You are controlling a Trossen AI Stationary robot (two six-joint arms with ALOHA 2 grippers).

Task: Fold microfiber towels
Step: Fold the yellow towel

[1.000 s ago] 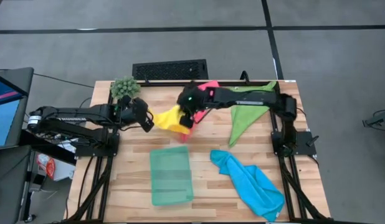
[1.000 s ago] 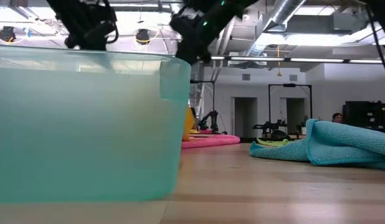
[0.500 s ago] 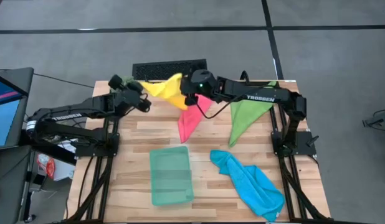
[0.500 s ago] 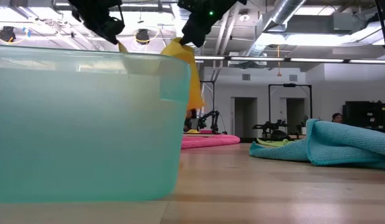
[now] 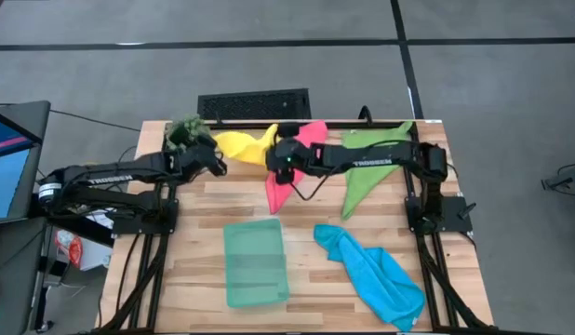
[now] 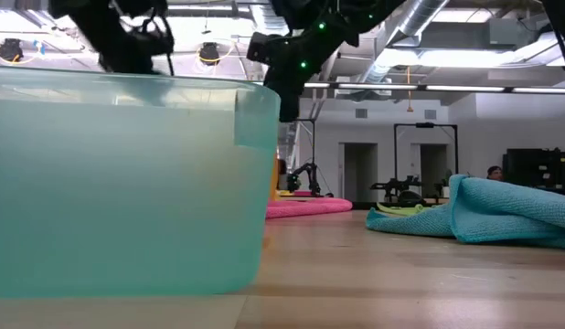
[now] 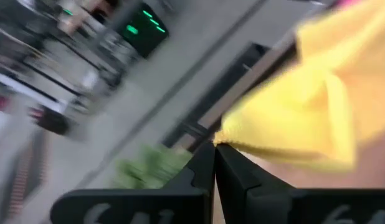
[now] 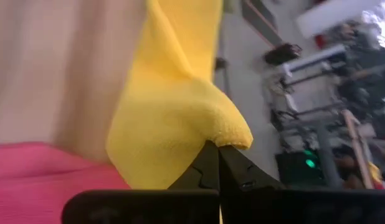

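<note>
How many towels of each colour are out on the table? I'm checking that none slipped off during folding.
Yellow towel, pinched between left gripper and right gripper: 1
Pink towel: 1
Green towel: 1
Blue towel: 1
Total: 4

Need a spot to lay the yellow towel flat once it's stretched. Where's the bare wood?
Bare wood: left side, between the left gripper and the tray; a smaller patch between the tray, pink towel and blue towel. The far edge is crowded: yellow towel, right gripper, green towel, plant ball.
</note>
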